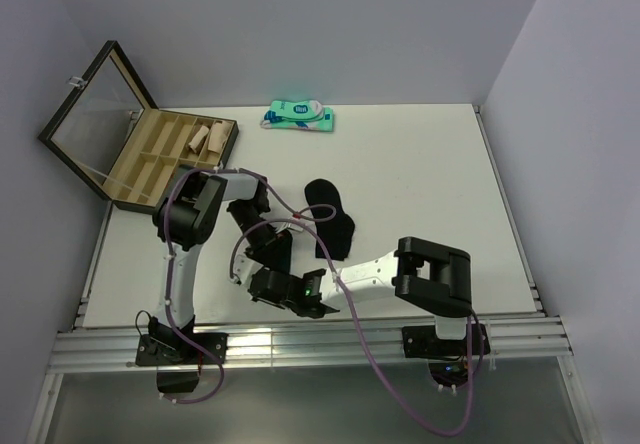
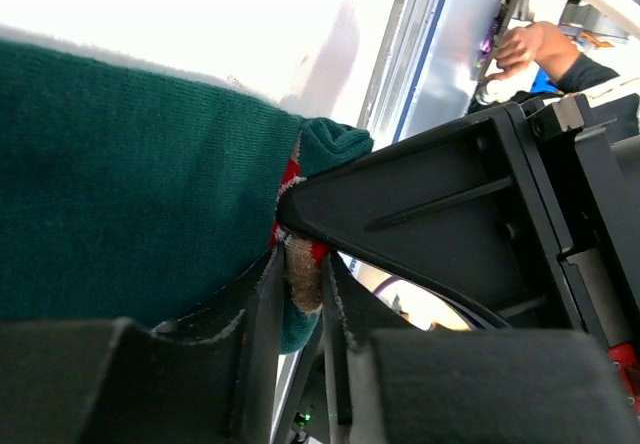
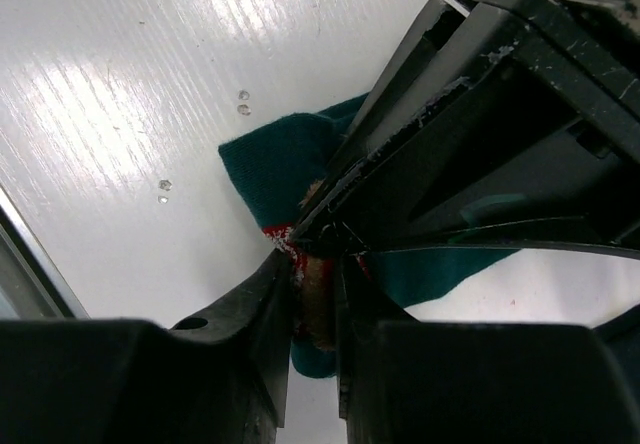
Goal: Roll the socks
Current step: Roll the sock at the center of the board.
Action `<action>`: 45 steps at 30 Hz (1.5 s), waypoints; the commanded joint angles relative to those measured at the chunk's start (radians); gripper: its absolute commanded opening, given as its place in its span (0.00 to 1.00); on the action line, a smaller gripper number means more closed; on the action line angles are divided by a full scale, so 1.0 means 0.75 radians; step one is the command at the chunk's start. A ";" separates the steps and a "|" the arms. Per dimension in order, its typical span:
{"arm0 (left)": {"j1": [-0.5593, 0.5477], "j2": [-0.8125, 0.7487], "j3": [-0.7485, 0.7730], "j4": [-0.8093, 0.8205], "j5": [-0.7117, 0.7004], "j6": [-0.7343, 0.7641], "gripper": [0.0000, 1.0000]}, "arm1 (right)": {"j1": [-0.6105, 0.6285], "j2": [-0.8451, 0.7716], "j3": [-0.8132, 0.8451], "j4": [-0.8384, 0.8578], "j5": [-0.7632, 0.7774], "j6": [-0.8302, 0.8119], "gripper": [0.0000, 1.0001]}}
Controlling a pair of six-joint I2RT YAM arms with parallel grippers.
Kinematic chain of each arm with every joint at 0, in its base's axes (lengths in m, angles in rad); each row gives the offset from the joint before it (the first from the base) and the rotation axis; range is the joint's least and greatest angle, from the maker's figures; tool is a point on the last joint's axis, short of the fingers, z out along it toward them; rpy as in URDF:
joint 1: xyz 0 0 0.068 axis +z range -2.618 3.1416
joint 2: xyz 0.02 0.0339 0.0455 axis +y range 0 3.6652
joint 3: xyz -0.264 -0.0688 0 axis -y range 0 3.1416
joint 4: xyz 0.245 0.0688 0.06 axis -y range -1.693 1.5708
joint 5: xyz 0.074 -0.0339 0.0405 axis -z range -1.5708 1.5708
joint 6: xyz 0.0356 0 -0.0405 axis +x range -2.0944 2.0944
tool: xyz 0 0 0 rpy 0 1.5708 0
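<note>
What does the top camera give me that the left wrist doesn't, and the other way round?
Only the top view: the black sock lying flat, the open compartment box and the teal packaged pair. Only the left wrist: the green sock up close, just a dark patch between the hands from above, with the left hand shut on its red-brown patch and the tip of the right hand meeting it there. Both: the white table.

The white table (image 1: 430, 184) carries a black sock (image 1: 332, 219), a teal packaged pair (image 1: 298, 116) and an open compartment box (image 1: 150, 164)
</note>
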 commanded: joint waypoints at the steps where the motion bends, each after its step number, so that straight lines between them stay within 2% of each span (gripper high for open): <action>1: 0.004 -0.078 -0.035 0.103 -0.035 0.041 0.27 | -0.020 0.047 0.010 -0.040 0.024 0.016 0.13; 2: 0.021 -0.119 -0.037 0.124 -0.027 -0.006 0.32 | -0.020 0.041 0.004 -0.036 0.000 0.024 0.13; 6: 0.059 -0.252 -0.055 0.310 -0.037 -0.176 0.37 | -0.035 0.006 -0.021 -0.038 -0.055 0.047 0.11; 7: 0.074 -0.305 -0.074 0.415 -0.060 -0.229 0.38 | -0.043 -0.008 -0.031 -0.024 -0.066 0.047 0.10; 10: 0.104 -0.377 -0.098 0.549 -0.094 -0.421 0.37 | -0.055 -0.051 -0.068 0.005 -0.109 0.089 0.10; 14: 0.215 -0.495 -0.176 0.833 -0.170 -0.734 0.37 | -0.116 -0.112 -0.119 0.050 -0.223 0.120 0.10; 15: 0.237 -0.512 -0.186 0.862 -0.172 -0.761 0.36 | -0.133 -0.125 -0.141 0.064 -0.262 0.128 0.10; 21: 0.450 -0.669 -0.288 1.109 -0.225 -0.992 0.37 | -0.316 -0.137 -0.127 0.040 -0.663 0.173 0.08; 24: 0.556 -0.726 -0.313 1.148 -0.215 -1.037 0.36 | -0.402 -0.117 -0.115 0.023 -0.910 0.196 0.08; 26: 0.622 -0.794 -0.340 1.187 -0.211 -1.031 0.37 | -0.480 -0.094 -0.103 0.020 -1.033 0.214 0.08; 27: 0.630 -0.824 -0.352 1.202 -0.256 -1.019 0.36 | -0.505 -0.058 -0.068 0.005 -1.155 0.212 0.08; 30: 0.634 -0.982 -0.438 1.287 -0.303 -0.972 0.38 | -0.583 0.014 0.036 -0.101 -1.325 0.206 0.09; 31: 0.632 -1.025 -0.486 1.320 -0.327 -0.968 0.42 | -0.619 0.075 0.073 -0.182 -1.366 0.190 0.10; 34: 0.612 -1.137 -0.532 1.318 -0.330 -0.854 0.43 | -0.664 0.186 0.245 -0.372 -1.475 0.163 0.11; 37: 0.518 -1.209 -0.562 1.267 -0.340 -0.655 0.44 | -0.699 0.319 0.402 -0.536 -1.544 0.135 0.11; 39: 0.371 -1.350 -0.689 1.257 -0.399 -0.494 0.45 | -0.720 0.407 0.488 -0.622 -1.583 0.116 0.12; 40: 0.370 -1.350 -0.689 1.283 -0.399 -0.447 0.45 | -0.726 0.407 0.515 -0.647 -1.584 0.112 0.12; 43: 0.213 -1.589 -0.962 1.402 -0.503 -0.305 0.52 | -0.746 0.474 0.599 -0.733 -1.639 0.110 0.14; 45: 0.107 -1.747 -1.053 1.455 -0.561 -0.232 0.58 | -0.761 0.523 0.648 -0.766 -1.700 0.110 0.14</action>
